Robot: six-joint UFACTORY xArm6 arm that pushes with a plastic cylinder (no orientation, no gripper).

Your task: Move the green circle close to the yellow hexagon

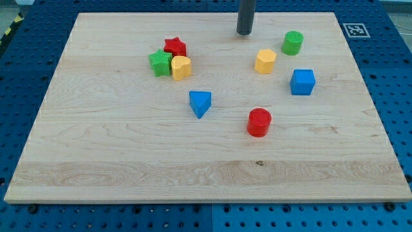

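The green circle [292,42] stands at the upper right of the wooden board [129,154]. The yellow hexagon [264,61] sits just below and to its left, a small gap apart. My tip [244,32] is at the view's top, left of the green circle and above the yellow hexagon, touching neither.
A blue cube [302,82] lies below the green circle. A red cylinder [259,122] and a blue triangle [200,103] sit mid-board. A red star [174,46], green star [159,62] and yellow heart [181,67] cluster at upper left.
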